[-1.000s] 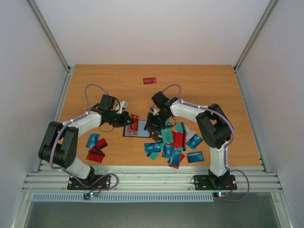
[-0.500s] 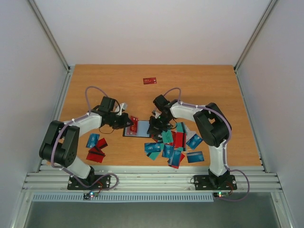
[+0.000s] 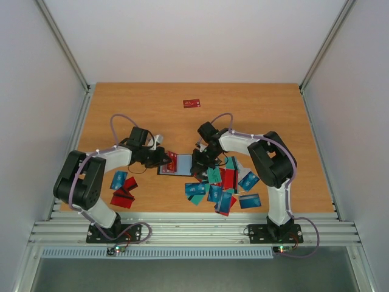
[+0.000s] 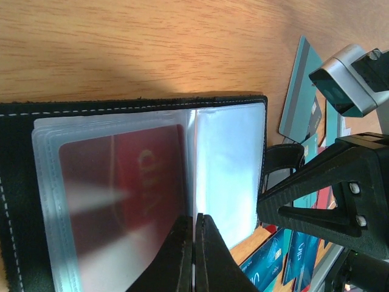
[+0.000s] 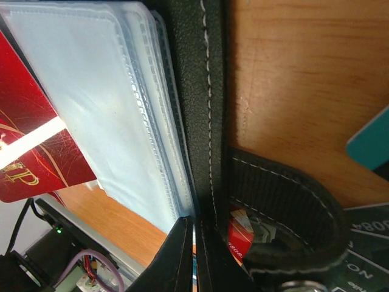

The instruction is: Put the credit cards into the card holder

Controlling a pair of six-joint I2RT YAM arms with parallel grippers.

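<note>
The black card holder [image 3: 181,166] lies open at the table's middle, its clear sleeves up [image 4: 228,164]. My left gripper [image 3: 165,159] is shut [image 4: 194,243] on a red card [image 3: 172,159], which stands on edge against the sleeves and shows red through the plastic [image 4: 146,176]. The right wrist view shows that red card [image 5: 24,164] sticking out behind the sleeves. My right gripper [image 3: 196,163] is closing [image 5: 196,255] on the edge of the holder's clear sleeves, beside the snap tab [image 5: 285,207]. It shows as black fingers [image 4: 328,207] in the left wrist view.
Several loose teal, blue and red cards [image 3: 222,185] lie heaped right of the holder, under the right arm. A smaller cluster of cards [image 3: 121,190] lies at the front left. One red card [image 3: 192,103] lies alone at the back.
My left gripper has moved a little right and down, bringing the red card closer against the holder's sleeves. The right gripper has moved down and is closing on the holder's sleeves.
</note>
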